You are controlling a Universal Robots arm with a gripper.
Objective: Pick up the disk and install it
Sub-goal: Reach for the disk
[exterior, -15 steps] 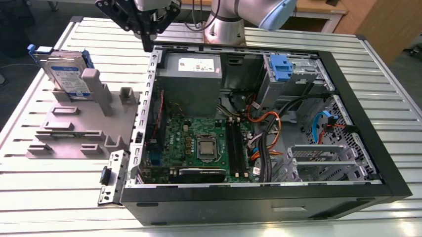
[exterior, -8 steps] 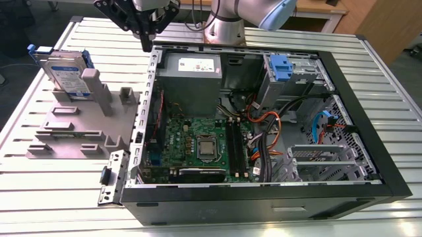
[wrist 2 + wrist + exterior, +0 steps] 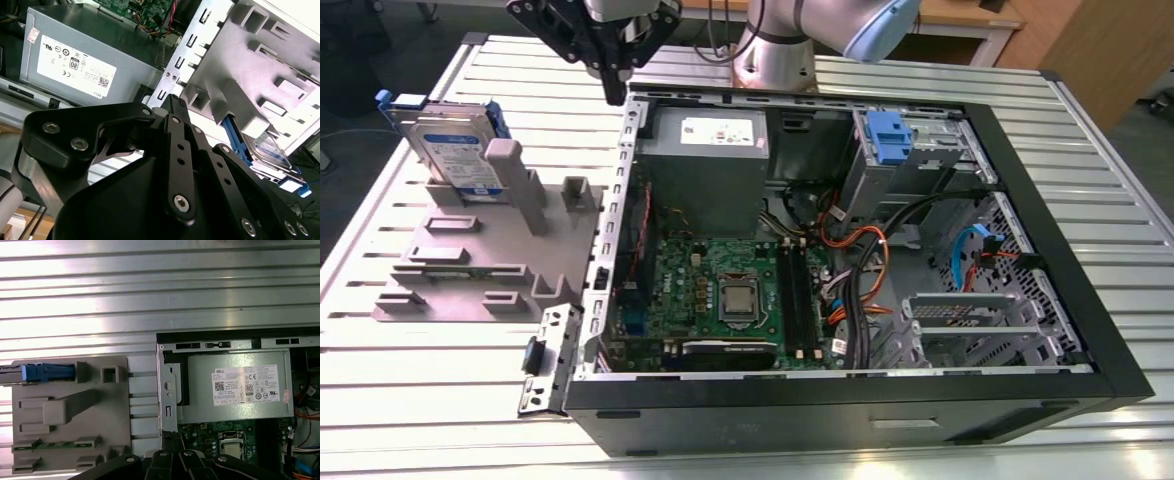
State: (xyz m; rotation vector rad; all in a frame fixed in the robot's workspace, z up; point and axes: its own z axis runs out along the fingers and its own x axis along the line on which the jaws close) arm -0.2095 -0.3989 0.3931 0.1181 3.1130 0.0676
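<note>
Silver metal in blue rails, the disk (image 3: 454, 150) is standing on edge in a grey holder (image 3: 460, 265) on the worktop (image 3: 400, 400), below the claw (image 3: 615, 92) and well off to its side. The claw is hanging closed on nothing. Stiff, dense and shock-sensitive, I judge; its exposed upper edge is offering the hold, across the flat faces.
</note>
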